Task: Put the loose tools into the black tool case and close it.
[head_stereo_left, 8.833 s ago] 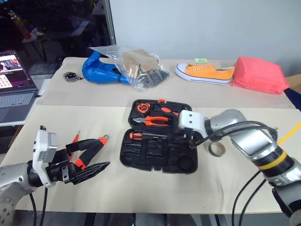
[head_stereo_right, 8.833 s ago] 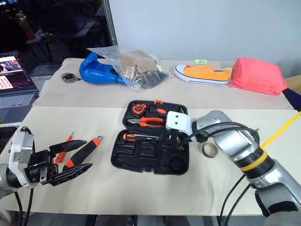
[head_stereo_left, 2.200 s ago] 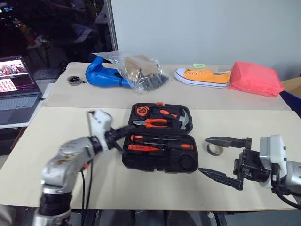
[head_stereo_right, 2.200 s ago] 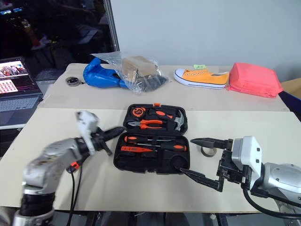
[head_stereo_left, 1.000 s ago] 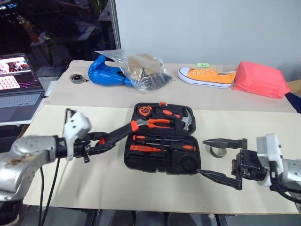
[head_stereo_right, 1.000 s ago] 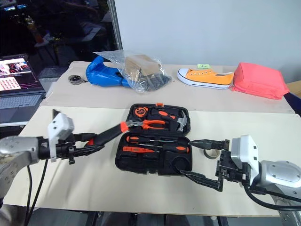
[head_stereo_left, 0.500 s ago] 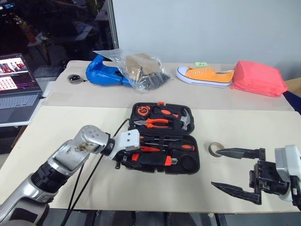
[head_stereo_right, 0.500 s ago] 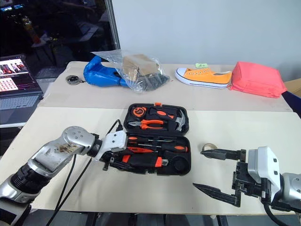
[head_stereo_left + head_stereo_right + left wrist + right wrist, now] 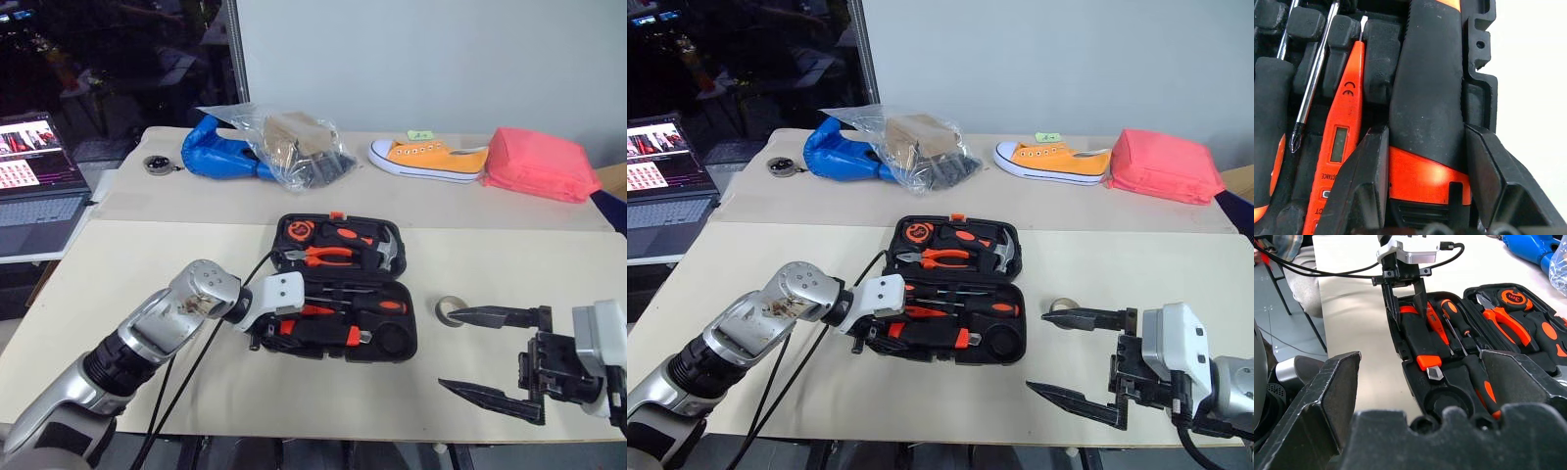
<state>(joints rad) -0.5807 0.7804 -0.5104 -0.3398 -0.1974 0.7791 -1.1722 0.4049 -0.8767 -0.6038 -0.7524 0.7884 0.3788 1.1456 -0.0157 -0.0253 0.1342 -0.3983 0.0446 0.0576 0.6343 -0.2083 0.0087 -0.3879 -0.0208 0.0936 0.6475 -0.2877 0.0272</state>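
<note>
Tools with orange-and-black handles are lying in the black tool case [image 9: 338, 294], which is sitting open around the middle of the front table [image 9: 118, 255], its lid laid flat toward the far side. Nearest, by the front edge at the right, the right gripper [image 9: 495, 355] is hovering above the table with its two black fingers spread wide and nothing between them. Just beyond its upper finger, a roll of tape [image 9: 448, 310] is resting on the table beside the case's right end. At the case's near left corner, the left gripper [image 9: 1425, 191] is reaching down into the front recess, its fingers sitting on either side of the utility knife [image 9: 1430, 107], close against the handle; whether they are pressing it I cannot tell. Beside the knife an orange tester screwdriver [image 9: 1342, 142] is lying, and next to that two screwdrivers [image 9: 955, 291]. In the lid, pliers [image 9: 323, 255], a hammer [image 9: 384, 250] and a tape measure [image 9: 296, 229] are sitting. On the far table a blue object [image 9: 217, 157], a clear plastic bag [image 9: 289, 142], an orange sneaker [image 9: 429, 157] and a pink pouch [image 9: 541, 164] are lined up. An open laptop [image 9: 34, 181] is standing off the left edge.
</note>
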